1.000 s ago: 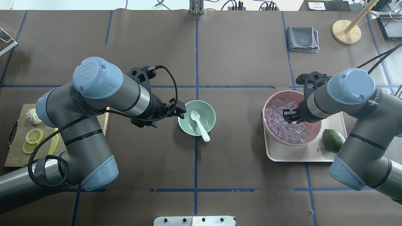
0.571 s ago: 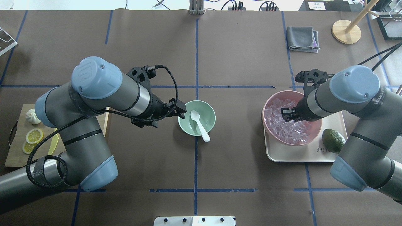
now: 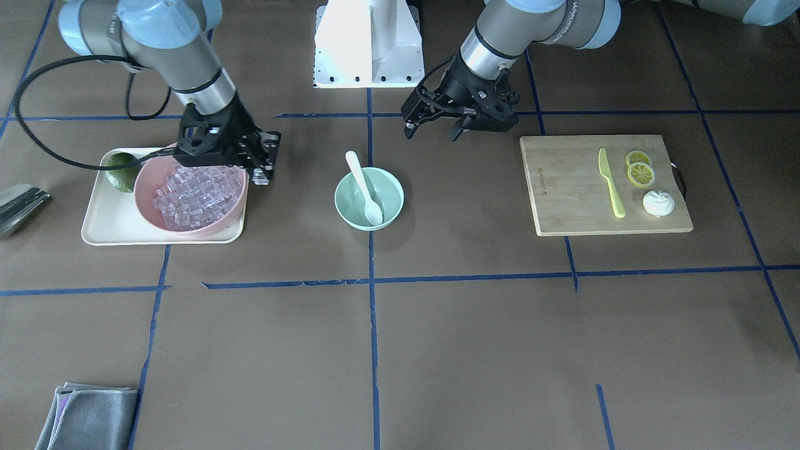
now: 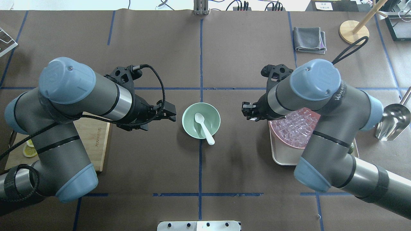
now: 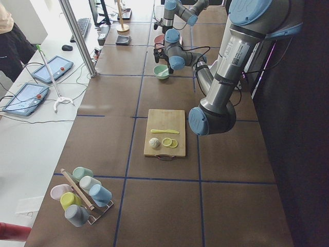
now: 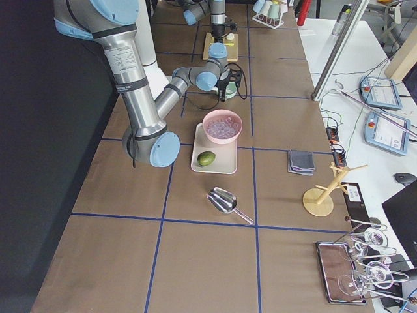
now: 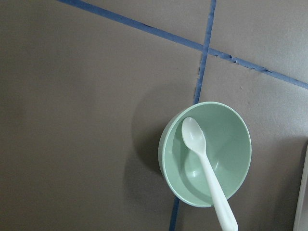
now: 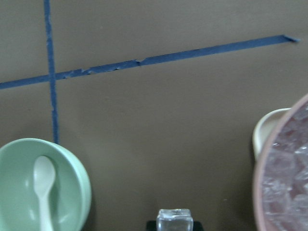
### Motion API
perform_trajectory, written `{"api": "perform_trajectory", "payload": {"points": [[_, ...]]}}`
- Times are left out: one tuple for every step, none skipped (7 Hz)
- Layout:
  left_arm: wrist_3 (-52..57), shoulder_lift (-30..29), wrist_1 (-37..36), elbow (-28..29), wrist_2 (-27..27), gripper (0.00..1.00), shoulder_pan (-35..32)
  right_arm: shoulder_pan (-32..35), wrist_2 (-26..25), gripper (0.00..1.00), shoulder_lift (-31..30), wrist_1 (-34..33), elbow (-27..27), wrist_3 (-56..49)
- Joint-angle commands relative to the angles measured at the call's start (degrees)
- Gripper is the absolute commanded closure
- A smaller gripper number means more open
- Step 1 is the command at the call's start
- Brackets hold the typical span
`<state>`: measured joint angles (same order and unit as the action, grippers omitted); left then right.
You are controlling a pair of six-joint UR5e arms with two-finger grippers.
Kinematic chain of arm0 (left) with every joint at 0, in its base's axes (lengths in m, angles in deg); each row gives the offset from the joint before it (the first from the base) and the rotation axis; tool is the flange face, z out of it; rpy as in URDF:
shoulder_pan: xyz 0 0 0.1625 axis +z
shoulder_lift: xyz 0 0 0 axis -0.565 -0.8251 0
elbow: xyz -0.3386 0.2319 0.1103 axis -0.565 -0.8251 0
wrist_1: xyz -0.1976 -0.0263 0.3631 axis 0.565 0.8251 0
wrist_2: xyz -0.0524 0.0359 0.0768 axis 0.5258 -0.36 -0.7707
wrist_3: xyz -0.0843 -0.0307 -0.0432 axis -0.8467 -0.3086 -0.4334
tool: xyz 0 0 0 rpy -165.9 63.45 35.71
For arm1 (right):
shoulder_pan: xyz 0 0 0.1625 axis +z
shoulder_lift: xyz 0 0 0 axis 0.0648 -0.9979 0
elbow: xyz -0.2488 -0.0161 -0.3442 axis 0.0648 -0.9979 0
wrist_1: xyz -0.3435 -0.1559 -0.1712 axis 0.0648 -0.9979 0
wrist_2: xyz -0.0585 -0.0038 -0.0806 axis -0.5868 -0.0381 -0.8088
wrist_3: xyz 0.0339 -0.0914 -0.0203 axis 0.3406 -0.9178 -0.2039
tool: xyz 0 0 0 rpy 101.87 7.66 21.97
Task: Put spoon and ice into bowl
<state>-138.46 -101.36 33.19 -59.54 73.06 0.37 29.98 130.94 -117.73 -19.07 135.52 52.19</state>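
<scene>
Status: spoon step done, ice step in hand

- The spoon (image 4: 204, 128) lies in the bowl (image 4: 214, 115), scoop down inside, handle leaning out over the rim on my side. Nothing more needed there, I judge
- My left gripper (image 4: 171, 116) hangs just beside the bowl, apart from it, fingers spread and holding nothing
- My right gripper (image 4: 245, 112) is over bare table, between the pink bowl (image 3: 187, 229) with its heap of cubes and the mint bowl. In the right wrist view its fingers pinch the ice (image 8: 174, 220), one clear cube, held in the air
- No cube shows inside the mint bowl; only the spoon is in it

Left to do: carry the cube over the mint bowl's opening and let go. Watch point: the cube looks slick and is held only by its sides, so it could slip on the way
</scene>
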Motion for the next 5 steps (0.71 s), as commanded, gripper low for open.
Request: {"api": "perform_trajectory", "payload": {"points": [[0.0, 0.9, 0.0, -0.8, 0.2, 0.01, -0.6, -2.5, -1.0, 0.98, 8.6, 0.5, -7.4, 7.0], [0.0, 1.0, -0.1, -0.8, 0.1, 0.01, -0.6, -2.5, -1.5, 0.97, 12.9, 0.6, -12.5, 7.6], [0.0, 1.0, -0.1, -0.8, 0.0, 0.01, -0.6, -2.8, -2.7, 0.96, 15.0, 1.9, -15.0, 7.9], [0.0, 1.0, -0.1, -0.8, -0.2, 0.01, -0.6, -3.7, -3.5, 0.87, 15.0, 5.6, -16.9, 9.1], [0.0, 1.3, -0.1, -0.8, -0.1, 0.01, -0.7, -3.8, -3.5, 0.27, 15.0, 6.1, -17.1, 9.3]]}}
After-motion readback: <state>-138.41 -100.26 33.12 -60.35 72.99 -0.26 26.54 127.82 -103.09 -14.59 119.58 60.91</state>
